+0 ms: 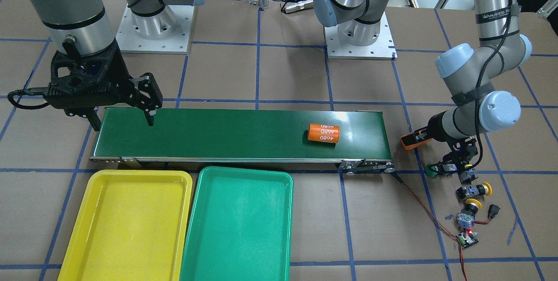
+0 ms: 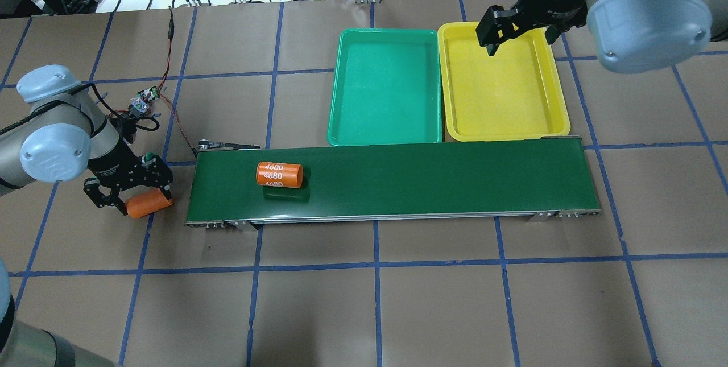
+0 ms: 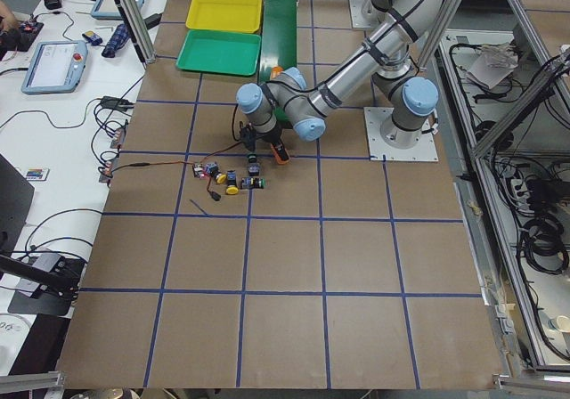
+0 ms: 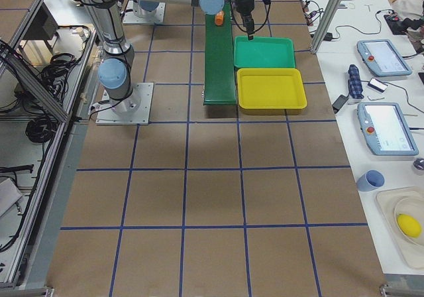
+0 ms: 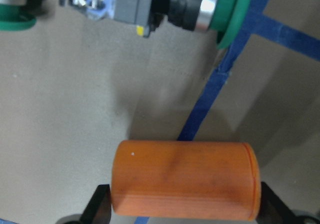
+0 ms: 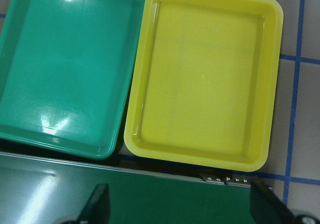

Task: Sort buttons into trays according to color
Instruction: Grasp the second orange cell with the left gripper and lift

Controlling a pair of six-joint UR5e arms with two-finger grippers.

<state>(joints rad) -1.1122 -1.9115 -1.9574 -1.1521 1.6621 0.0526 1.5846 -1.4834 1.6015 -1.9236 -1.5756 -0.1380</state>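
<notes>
Two yellow-capped buttons (image 1: 478, 190) (image 1: 472, 205) and a green-capped button (image 1: 432, 170) lie on the table off the conveyor's end. Another button (image 1: 467, 176) sits beside them, its cap hidden by the arm. The left wrist view shows a green button (image 5: 200, 9) lying on its side and a second green cap (image 5: 15, 20). My left gripper (image 1: 416, 139) is open around an orange cylinder (image 5: 185, 179), just above the table next to the buttons. My right gripper (image 1: 123, 123) is open and empty over the conveyor's other end. The yellow tray (image 1: 130, 224) and green tray (image 1: 237, 224) are empty.
A second orange cylinder marked 4680 (image 1: 323, 133) lies on the dark-green conveyor belt (image 1: 239, 133). A small circuit board with red wires (image 1: 466, 239) lies beyond the buttons. The trays stand side by side against the belt's long edge.
</notes>
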